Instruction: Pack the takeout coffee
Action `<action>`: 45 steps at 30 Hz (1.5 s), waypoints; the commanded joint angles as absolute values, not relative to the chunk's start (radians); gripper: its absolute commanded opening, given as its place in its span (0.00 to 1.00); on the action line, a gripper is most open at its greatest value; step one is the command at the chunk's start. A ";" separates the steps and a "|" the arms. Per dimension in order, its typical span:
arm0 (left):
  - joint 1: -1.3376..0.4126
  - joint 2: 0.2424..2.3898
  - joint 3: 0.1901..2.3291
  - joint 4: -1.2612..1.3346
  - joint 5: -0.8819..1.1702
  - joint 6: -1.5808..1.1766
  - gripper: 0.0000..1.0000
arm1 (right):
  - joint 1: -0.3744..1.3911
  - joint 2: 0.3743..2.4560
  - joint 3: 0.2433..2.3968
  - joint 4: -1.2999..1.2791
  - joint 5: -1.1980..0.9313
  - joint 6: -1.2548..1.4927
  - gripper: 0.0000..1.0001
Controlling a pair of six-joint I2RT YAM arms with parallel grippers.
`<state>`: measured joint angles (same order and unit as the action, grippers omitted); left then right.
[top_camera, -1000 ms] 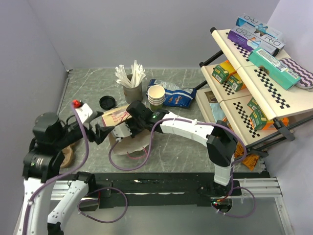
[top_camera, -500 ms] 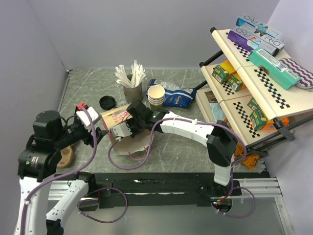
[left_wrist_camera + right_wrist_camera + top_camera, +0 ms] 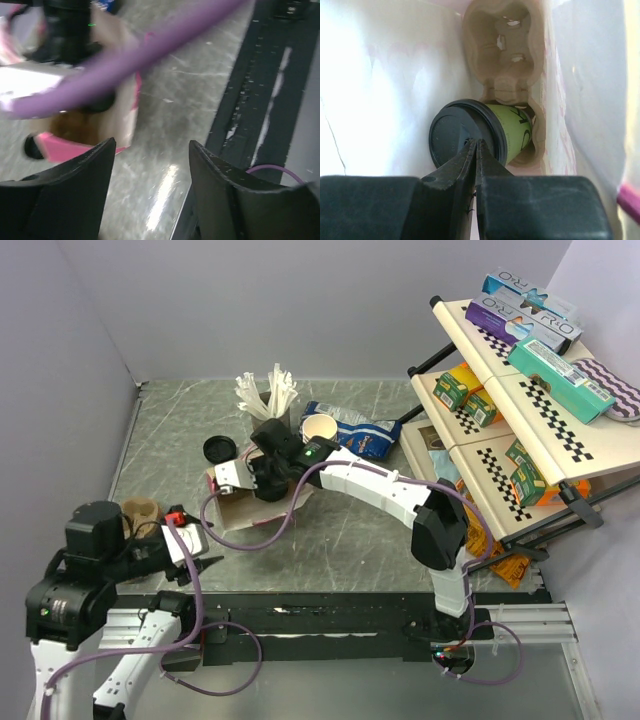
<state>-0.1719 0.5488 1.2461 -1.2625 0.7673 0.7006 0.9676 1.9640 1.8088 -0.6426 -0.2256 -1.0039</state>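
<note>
The takeout coffee (image 3: 514, 131), a green-sided cup with a black lid (image 3: 452, 135), lies tilted in a cardboard cup carrier (image 3: 502, 45) inside the paper bag (image 3: 385, 75). My right gripper (image 3: 476, 143) is shut, its tips right in front of the lid, with nothing between them. In the top view the right gripper (image 3: 266, 476) reaches into the brown bag (image 3: 236, 506), and the cup is hidden there. My left gripper (image 3: 150, 146) is open and empty, high over the table near its front edge, well clear of the bag (image 3: 117, 107); it also shows in the top view (image 3: 203, 564).
A loose black lid (image 3: 219, 449), a holder of white stirrers (image 3: 268, 398), a stack of cream cups (image 3: 319, 429) and a blue snack bag (image 3: 358, 432) stand behind the bag. A brown round object (image 3: 140, 512) sits at the left. A tilted shelf rack (image 3: 520, 390) fills the right.
My left gripper has left the bag's edge and drawn back towards the near-left corner. My right gripper has moved only a little, and the bag has shifted with it.
</note>
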 commanded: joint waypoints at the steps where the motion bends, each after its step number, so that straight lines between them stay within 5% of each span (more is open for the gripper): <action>1: -0.172 0.548 1.148 -1.181 0.951 0.770 0.67 | 0.965 1.979 1.870 -0.693 -0.256 -0.937 0.09; 11: -0.172 0.517 0.878 -0.845 0.933 0.750 0.70 | 0.963 2.005 1.902 -0.696 -0.212 -0.864 0.08; 22: -0.192 0.623 0.819 -0.718 0.752 0.833 0.67 | 0.963 2.033 1.957 -0.722 -0.209 -0.810 0.07; 38: -0.370 0.813 0.802 -0.624 0.540 0.808 0.28 | 0.963 2.042 1.980 -0.739 -0.209 -0.805 0.07; 45: -0.385 0.807 0.842 -0.658 0.535 0.816 0.01 | 0.963 2.045 1.996 -0.747 -0.209 -0.790 0.07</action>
<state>-0.3805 0.7826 0.8093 -0.6323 0.5945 0.8268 0.9264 2.0659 1.9186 -0.7536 -0.1665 -0.7979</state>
